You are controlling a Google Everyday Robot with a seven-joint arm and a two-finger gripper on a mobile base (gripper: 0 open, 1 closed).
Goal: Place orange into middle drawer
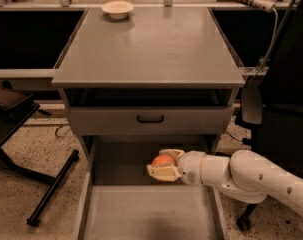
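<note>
Your end effector (161, 164), clamped on the orange (163, 159), hangs over the rear part of the open middle drawer (141, 215), slightly right of its centre line; the drawer floor lies straight below the fruit, so judge release as descent only

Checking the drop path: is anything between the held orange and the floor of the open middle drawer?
Nothing visible does. The gripper, shut on the orange, hangs just over the middle drawer, and no object shows on the grey floor beneath it. The drawer front with the handle sits above and behind, out of the path.
</note>
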